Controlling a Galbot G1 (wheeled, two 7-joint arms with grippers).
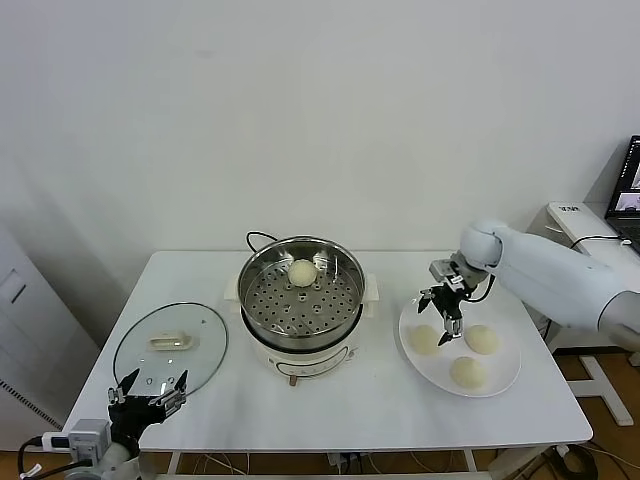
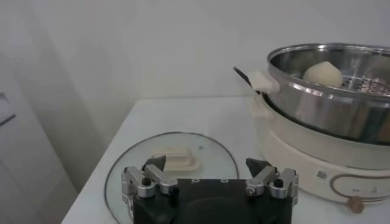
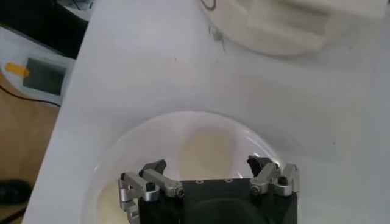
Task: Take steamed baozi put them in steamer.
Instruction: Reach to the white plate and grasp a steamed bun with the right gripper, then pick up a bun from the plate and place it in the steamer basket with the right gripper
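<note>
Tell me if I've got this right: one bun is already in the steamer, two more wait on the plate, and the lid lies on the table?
Not quite: the plate holds three buns, as the head view shows. One bun sits in the steamer, and the lid lies on the table.

One cream-white baozi inside shiny perforated steamer, well left of right pincer. Three more: one directly beneath open pincer, two just beside it.
</note>
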